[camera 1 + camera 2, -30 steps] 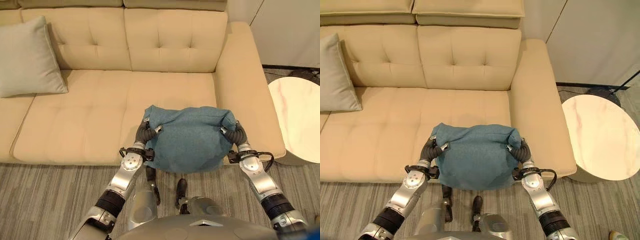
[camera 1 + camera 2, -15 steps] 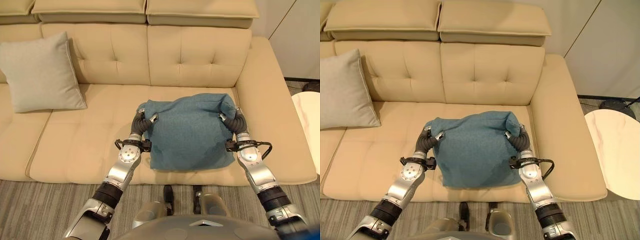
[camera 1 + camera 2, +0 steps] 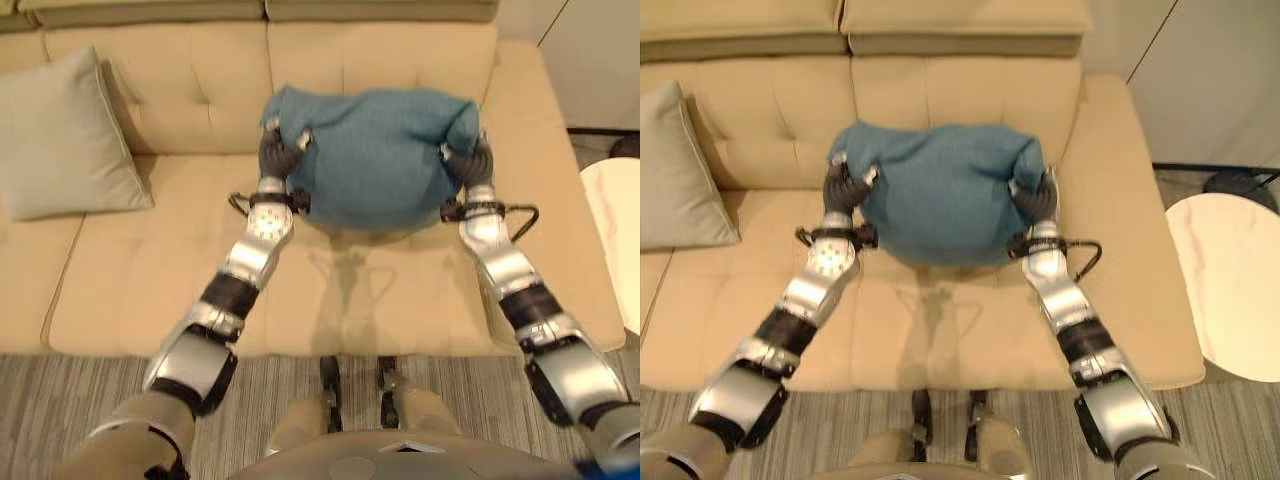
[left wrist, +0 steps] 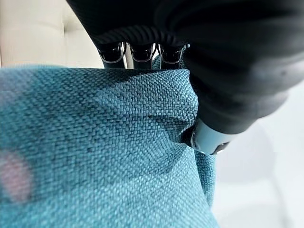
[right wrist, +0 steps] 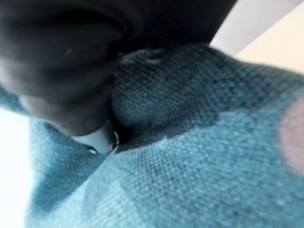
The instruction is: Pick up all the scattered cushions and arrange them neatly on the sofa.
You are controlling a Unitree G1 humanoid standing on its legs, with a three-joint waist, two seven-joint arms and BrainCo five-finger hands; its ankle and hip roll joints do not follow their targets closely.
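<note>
Left eye view: left hand and right hand (arms outstretched) pinch teal cushion.

Teal cushion hides sofa backrest behind it.

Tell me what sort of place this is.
Probably a living room or a lounge mock-up: a beige tufted sofa, a grey cushion leaning on its backrest, a round marble-look side table beside it, and striped grey carpet in front.
</note>
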